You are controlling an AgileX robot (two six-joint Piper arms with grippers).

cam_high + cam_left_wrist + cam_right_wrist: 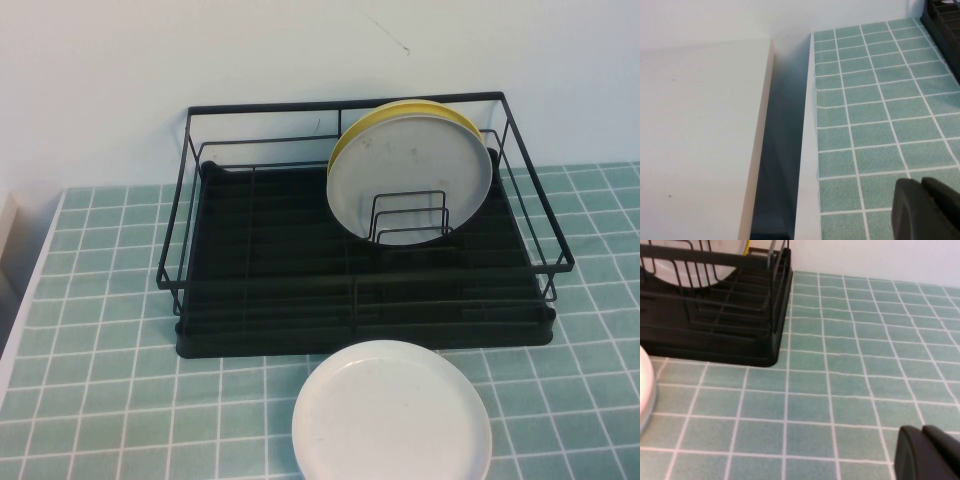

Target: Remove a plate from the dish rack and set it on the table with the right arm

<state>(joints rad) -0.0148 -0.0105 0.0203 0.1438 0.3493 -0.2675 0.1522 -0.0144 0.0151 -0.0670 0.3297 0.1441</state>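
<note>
The light grey speckled plate (pixel 410 175) stands on edge in the black wire dish rack (pixel 250 290), leaning against a yellow plate (pixel 400 113) behind it, with a wire divider in front. Neither arm shows in the high view. In the right wrist view my right gripper (pixel 921 429) is shut and empty, low over the teal tiled table (pixel 865 340), off the rack's corner (pixel 770 340). The grey plate (pixel 687 272) shows through the rack wires. In the left wrist view my left gripper (pixel 921 181) is shut and empty over the tiles near the table's left edge.
A brighter white plate (pixel 392 415) lies flat on the table in front of the rack; its rim shows in the right wrist view (pixel 645 385). A white wall stands behind the rack. A white counter (pixel 695 140) lies beyond a gap at the table's left edge.
</note>
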